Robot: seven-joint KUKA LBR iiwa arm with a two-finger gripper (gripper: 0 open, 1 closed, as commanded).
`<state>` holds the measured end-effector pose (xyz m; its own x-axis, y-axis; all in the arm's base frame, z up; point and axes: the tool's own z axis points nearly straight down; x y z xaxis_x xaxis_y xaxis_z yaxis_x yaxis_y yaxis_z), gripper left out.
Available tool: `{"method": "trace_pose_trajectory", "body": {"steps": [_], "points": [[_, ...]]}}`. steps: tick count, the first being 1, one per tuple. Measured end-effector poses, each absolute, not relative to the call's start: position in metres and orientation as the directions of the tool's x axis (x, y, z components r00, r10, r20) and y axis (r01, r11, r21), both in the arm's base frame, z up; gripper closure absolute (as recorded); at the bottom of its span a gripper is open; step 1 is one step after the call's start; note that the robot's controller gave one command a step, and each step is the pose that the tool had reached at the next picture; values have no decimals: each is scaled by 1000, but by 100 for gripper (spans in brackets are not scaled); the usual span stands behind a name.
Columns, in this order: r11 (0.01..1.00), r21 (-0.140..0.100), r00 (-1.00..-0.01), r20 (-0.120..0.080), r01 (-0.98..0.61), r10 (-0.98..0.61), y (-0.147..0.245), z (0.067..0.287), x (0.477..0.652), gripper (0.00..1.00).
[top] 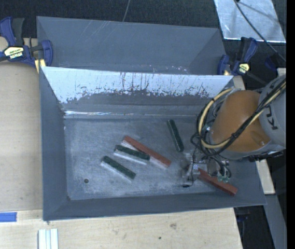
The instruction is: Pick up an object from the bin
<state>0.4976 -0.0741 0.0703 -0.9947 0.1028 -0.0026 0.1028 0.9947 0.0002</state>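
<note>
We found the gripper low against a long, flat, reddish-brown stick at the bin floor's right; whether it was closed we could not tell.

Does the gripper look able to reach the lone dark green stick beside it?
Probably yes: the dark green stick lies flat and alone on the floor of the bin, with nothing on top of it, and the gripper is close beside it.

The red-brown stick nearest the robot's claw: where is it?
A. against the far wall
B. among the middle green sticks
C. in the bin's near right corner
C: the red-brown stick lies beside the gripper, in the near right corner of the bin.
</note>
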Motion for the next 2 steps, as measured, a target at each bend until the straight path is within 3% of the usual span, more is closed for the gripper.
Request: {"method": "trace_pose_trajectory", "body": {"steps": [1, 2], "points": [[999, -1, -999, -3, 38, 38, -99, 70, 518, 0], [999, -1, -999, -3, 38, 38, -99, 70, 518, 0]]}}
